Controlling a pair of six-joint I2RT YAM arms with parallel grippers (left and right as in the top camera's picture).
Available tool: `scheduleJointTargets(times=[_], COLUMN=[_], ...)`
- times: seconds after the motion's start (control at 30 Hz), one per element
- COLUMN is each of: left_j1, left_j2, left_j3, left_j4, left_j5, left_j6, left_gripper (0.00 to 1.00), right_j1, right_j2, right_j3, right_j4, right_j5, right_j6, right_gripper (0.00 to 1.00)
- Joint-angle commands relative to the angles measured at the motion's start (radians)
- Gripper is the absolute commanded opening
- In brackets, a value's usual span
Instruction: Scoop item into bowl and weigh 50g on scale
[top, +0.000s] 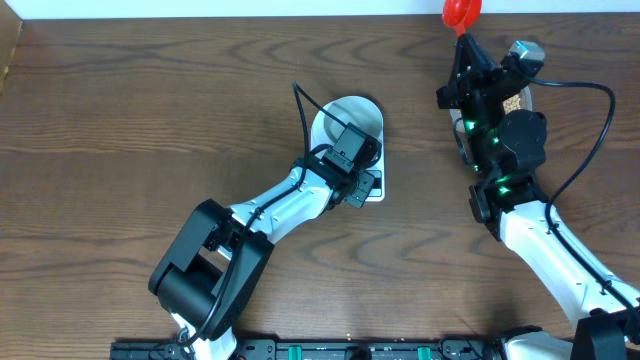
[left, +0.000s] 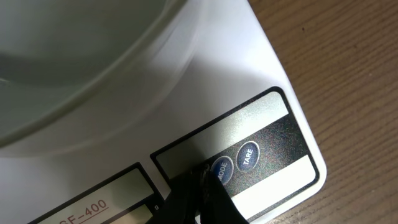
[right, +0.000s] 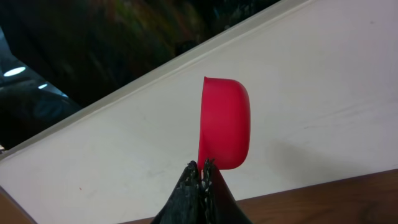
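The bowl sits on the scale, and no beans show in its visible part. The left fingers, pressed together, rest at the MODE button. The right fingers pinch the red scoop, held raised. The beans lie beneath that arm. Judged: scooping and weighing remain.

Pale bowl atop white scale

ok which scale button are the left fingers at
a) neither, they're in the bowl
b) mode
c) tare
b: in the left wrist view the tip of the left fingers sits at the edge of the mode button, and tare lies clear to its right.
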Motion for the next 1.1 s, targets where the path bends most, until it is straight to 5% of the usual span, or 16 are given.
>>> scheduleJointTargets(times=[0.0, 0.37, 1.07], left_j1=[0.003, 0.003, 0.001], left_j2=[0.032, -0.183, -0.028], left_j3=[-0.018, -0.012, -0.012], left_j4=[-0.031, -0.031, -0.027], left_j5=[0.023, 0.004, 0.005], left_j6=[0.004, 0.041, 0.04], left_gripper=[0.07, 0.07, 0.07], right_j1=[-0.003, -0.003, -0.016], right_j2=[0.009, 0.01, 0.013], right_j3=[0.022, 0.022, 0.022], right_j4=[0.001, 0.0, 0.001], right_j5=[-0.01, 0.048, 0.093], right_j6=[-0.016, -0.042, -0.086], right_gripper=[0.01, 0.01, 0.01])
